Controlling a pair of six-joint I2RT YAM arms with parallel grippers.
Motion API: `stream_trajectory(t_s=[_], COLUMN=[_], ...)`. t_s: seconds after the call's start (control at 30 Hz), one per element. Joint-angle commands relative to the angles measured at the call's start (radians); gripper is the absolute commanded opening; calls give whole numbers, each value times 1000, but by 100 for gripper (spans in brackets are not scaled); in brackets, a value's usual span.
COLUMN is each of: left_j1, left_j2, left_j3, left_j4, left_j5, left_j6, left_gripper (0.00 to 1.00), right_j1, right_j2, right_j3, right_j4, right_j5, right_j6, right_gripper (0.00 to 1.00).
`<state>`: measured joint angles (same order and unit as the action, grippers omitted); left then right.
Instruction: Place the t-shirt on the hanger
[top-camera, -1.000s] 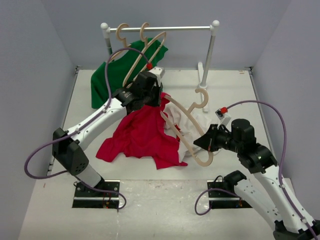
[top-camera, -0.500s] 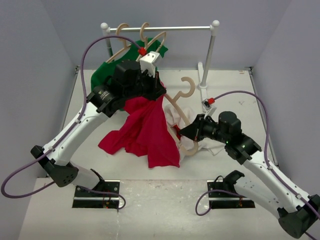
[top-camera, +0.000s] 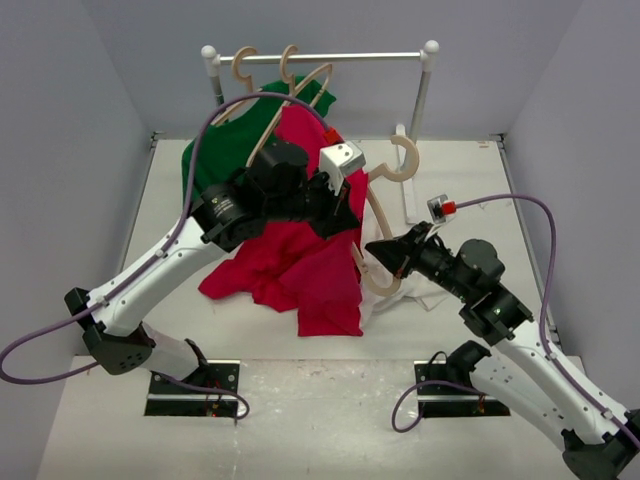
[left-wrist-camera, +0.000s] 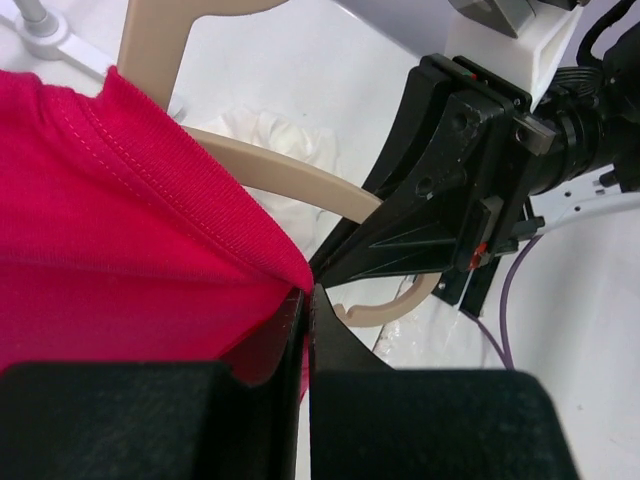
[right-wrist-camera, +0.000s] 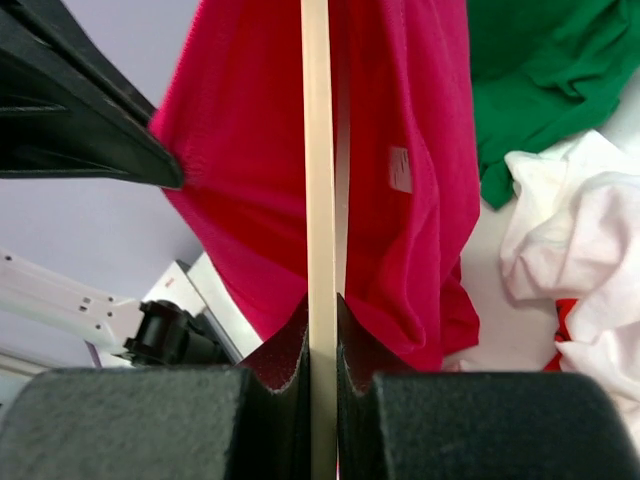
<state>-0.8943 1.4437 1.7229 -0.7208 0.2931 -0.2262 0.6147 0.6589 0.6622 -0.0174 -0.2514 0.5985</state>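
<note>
- The left arm (top-camera: 160, 265) rises from its base at the near left and bends right over the middle of the table, wrist held high.
- The left gripper (left-wrist-camera: 305, 305) has its jaws pinched tight on a stitched edge of the red t-shirt (top-camera: 300, 270). It holds that edge up beside the hanger, while the rest of the shirt drapes down onto the table.
- A small pale label (right-wrist-camera: 400, 168) is sewn inside the shirt; its writing is too small to read.
- The wooden hanger (right-wrist-camera: 318, 150) stands upright between the grippers, with red cloth showing on both sides of its bar.
- The right gripper (right-wrist-camera: 322, 315) clamps the hanger's bar, one finger pressed on each side.
- The right arm (top-camera: 530, 360) stretches from the near right, leaning left toward the other gripper.
</note>
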Motion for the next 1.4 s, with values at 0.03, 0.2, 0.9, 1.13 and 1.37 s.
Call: stream_trajectory(t_s=[0.03, 0.2, 0.9, 1.13, 1.37], left_j1=[-17, -63, 347, 347, 333], left_j2=[-28, -22, 42, 6, 7], left_j3=[80, 111, 424, 431, 318], left_j4=[-100, -147, 3, -163, -427], left_j5=[-34, -23, 469, 692, 700], left_j6=[70, 114, 641, 838, 955], left_gripper=[0, 0, 100, 100, 89], right_j1=[0, 0, -337, -346, -364], right_j2=[16, -8, -60, 36, 94], right_j3=[46, 28, -111, 47, 118], right_j4=[-38, 48, 278, -62, -150], right_j5=[61, 65, -570, -767, -825], right_j6=[-86, -116, -546, -791, -894], right_gripper=[0, 0, 0, 0, 0])
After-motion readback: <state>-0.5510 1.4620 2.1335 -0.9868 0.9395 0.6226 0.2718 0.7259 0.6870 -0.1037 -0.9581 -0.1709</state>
